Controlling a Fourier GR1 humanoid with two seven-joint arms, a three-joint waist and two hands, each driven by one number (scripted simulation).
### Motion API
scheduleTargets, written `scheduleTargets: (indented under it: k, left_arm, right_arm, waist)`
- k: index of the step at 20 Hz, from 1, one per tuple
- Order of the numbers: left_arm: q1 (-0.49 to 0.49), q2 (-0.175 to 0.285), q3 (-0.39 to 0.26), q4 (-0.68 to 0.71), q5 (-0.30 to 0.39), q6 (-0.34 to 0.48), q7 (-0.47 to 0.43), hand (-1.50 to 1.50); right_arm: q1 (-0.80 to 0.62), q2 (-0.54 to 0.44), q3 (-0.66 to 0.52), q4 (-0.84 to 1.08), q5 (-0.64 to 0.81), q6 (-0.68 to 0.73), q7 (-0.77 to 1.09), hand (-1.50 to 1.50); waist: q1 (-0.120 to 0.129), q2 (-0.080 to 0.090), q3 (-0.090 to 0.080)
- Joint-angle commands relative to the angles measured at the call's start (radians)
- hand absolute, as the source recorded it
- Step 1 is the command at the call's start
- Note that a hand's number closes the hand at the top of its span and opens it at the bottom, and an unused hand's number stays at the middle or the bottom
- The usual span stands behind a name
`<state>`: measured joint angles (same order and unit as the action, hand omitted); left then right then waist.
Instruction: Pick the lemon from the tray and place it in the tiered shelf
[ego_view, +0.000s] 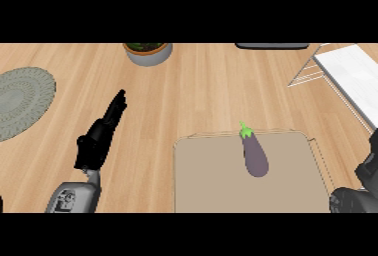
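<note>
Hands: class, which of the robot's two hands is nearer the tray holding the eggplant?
The right hand, at the view's right edge, close beside the tray; the left hand lies farther off, over counter to the tray's left.

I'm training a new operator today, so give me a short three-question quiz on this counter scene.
1. True or false: a purple eggplant with a green stem lies on the flat tan tray.
2. Which stands at the view's upper right? A) white wire tiered shelf B) grey potted plant C) round grey woven mat
3. Fill in: the left hand has its fingers ____ (straight or curled).
Key: 1 true; 2 A; 3 straight.
</note>
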<state>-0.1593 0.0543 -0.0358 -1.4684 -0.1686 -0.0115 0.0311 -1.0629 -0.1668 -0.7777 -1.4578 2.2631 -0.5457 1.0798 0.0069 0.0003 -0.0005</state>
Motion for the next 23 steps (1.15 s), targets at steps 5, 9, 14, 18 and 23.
scheduleTargets:
  k: [5,9,14,18,23]
  left_arm:
    - [-0.014,0.018,0.024,0.01,0.024,-0.023,0.019,0.0]
    - [0.005,0.025,0.013,0.003,0.016,-0.031,0.003,0.0]
    - [-0.056,0.01,0.019,0.036,0.015,-0.019,0.015,0.0]
    - [-0.025,0.021,0.019,0.041,0.007,-0.02,-0.002,0.0]
    - [-0.013,0.005,0.008,0.043,-0.003,-0.006,-0.002,0.0]
  right_arm:
    - [-0.079,0.063,0.058,-0.328,0.125,0.094,0.098,-1.5]
    - [-0.104,0.163,0.089,-0.498,0.226,0.235,0.15,-1.5]
    - [-0.07,0.166,0.191,-0.699,0.235,0.489,0.119,-1.5]
    - [0.003,0.167,0.319,-0.871,0.306,0.696,0.048,-1.5]
    - [0.042,0.167,0.507,-1.057,0.379,0.922,0.003,-1.5]
  waist:
    - [-0.013,-0.009,-0.001]
    - [-0.001,-0.013,-0.002]
    - [-0.003,-0.015,-0.003]
    - [0.003,-0.015,-0.004]
    - [0.001,-0.015,-0.005]
